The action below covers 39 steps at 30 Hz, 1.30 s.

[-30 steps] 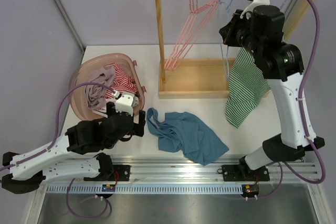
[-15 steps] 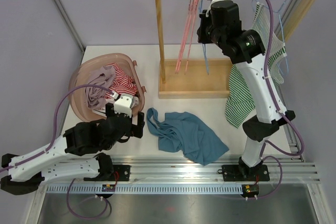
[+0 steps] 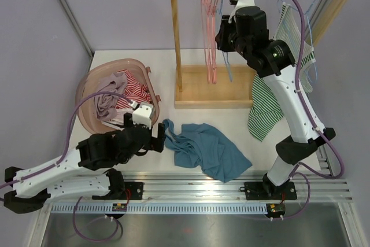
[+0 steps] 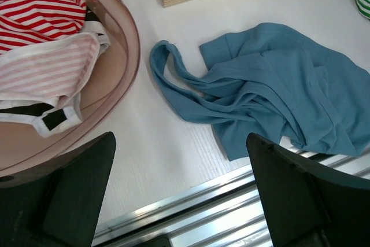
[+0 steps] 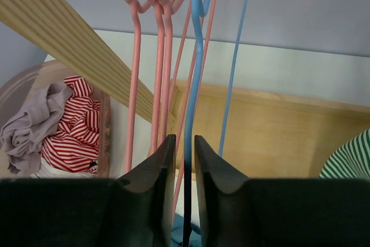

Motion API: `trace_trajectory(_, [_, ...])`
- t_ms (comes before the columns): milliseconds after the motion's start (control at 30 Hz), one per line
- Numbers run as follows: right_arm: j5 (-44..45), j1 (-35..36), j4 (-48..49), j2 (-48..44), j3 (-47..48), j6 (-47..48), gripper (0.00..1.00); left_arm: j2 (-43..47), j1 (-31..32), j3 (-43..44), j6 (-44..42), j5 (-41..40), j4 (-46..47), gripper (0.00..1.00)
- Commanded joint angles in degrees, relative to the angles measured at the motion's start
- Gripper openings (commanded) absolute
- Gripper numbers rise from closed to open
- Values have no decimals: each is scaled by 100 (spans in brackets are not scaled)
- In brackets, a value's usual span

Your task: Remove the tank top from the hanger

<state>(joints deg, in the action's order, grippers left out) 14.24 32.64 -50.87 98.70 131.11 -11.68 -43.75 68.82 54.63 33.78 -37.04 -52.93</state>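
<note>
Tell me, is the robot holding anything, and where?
The right gripper is letting go of the blue hanger's wire neck below the hook. The left gripper holds nothing.

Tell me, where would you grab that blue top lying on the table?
By the strap loop at its left end, coming straight down from above. The top lies flat on the table, and that loop sticks out clear of the bunched body, so it can be pinched alone. The open left gripper is nearest.

two pincers (image 4: 180, 138) (image 5: 184, 140), one basket (image 3: 81, 93), one rack (image 3: 175, 39)
</note>
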Motion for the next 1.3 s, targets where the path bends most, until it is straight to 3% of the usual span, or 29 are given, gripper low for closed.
trace_trajectory(0, [-45,49,113,-526,-199,43,36,-300,26,-102,-170,407,922,99])
trace_trajectory(100, [-18,49,86,-886,-445,61,49,-678,149,-111,-293,531,1433,99])
trace_trajectory(133, [-18,49,51,-1087,-620,61,63,-818,184,-93,-310,557,1547,99])
trace_trajectory(233, [-18,49,7,-1622,-1137,61,89,-1372,307,3,-407,636,1952,99])
trace_trajectory(333, [-140,49,156,-2344,-1892,0,100,-1891,404,13,-530,812,2391,99])
trace_trajectory(533, [-974,49,358,-3794,-3283,-211,100,-2707,431,-172,-864,1427,3428,99])
trace_trajectory(767, [-3679,49,1210,-5096,-4857,-501,100,-4103,431,56,-900,1550,3895,99])
trace_trajectory(900, [-4086,49,1562,-5763,-5384,-730,99,-4842,440,162,-707,1445,4070,99])
trace_trajectory(1100, [-4140,40,1607,-6081,-5456,-765,99,-5582,431,215,-399,1576,4220,99])
trace_trajectory(1167, [-4183,49,1607,-6116,-5438,-783,99,-5715,431,162,-320,1734,4352,91])
trace_trajectory(1200, [-4210,49,1642,-6143,-5429,-774,100,-5820,431,84,-293,1805,4396,79])
trace_trajectory(1233, [-4236,49,1651,-6152,-5429,-792,99,-5864,431,39,-267,1857,4466,52])
trace_trajectory(1267, [-4280,40,1685,-6221,-5429,-800,100,-5891,431,4,-180,1867,4466,33])
